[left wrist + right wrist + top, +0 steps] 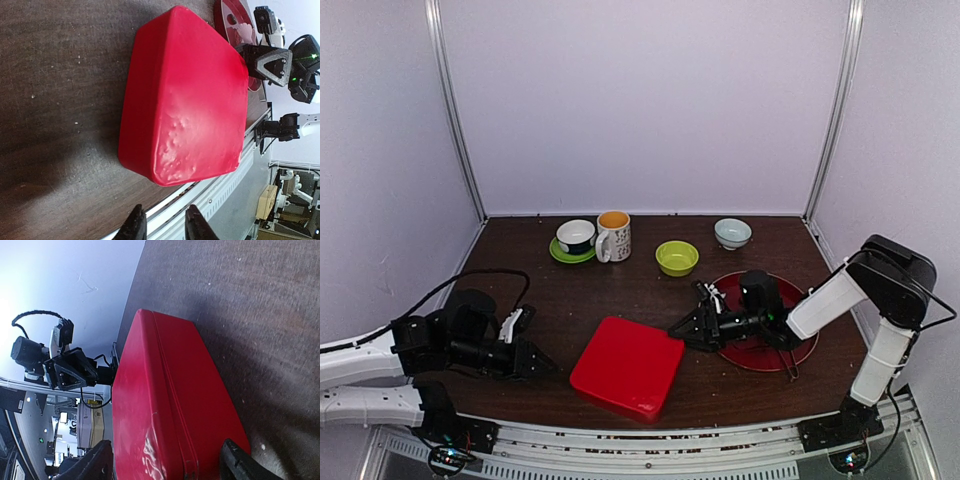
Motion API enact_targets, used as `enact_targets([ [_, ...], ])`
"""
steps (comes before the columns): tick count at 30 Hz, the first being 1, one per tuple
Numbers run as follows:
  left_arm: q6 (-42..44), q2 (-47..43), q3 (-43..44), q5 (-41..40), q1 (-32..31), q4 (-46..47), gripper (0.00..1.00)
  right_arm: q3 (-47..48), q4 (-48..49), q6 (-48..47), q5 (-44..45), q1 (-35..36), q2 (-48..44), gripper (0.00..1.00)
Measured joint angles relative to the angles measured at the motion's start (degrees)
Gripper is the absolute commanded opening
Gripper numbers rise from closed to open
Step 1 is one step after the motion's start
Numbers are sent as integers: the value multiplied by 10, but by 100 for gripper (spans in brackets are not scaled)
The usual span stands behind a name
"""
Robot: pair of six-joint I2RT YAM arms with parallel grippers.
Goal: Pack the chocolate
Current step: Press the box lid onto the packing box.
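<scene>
L arm lies low over the table (pixel 620 290) at near left, forearm almost flat. L gripper (pixel 545 364) points right at the box (pixel 627 368), near its left corner but apart from it. Its jaws stand a narrow gap apart w/ nothing between them: released. R arm rises from near right, elbow high, then slopes down & left across the red plate (pixel 750 355). R gripper (pixel 678 328) sits low, just beside the box's right corner. In its wrist view we see the jaws spread wide w/ the box's end lying between them, so not clenched. Whether they touch the box we can't tell. Box is red, squarish w/ rounded corners, lid on, flat on the table btwn the two grippers, turned so a corner faces each. Chocolate isn't visible in any view, so we can't tell where it is. Back row, L to R: cup (pixel 576 234) on a green saucer (pixel 560 252), mug (pixel 616 245) w/ orange inside just beside them, green bowl (pixel 677 266), pale bowl (pixel 732 240). Contents are too small to tell.
</scene>
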Motion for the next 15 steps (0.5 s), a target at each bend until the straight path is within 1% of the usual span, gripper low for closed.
enact_targets([
  [8, -13, -11, -14, -12, -7, 4, 30, -61, 11, 3, 9, 24, -44, 74],
  [15, 3, 43, -1, -25, -7, 22, 31, -97, 27, 14, 24, 36, -61, 76],
])
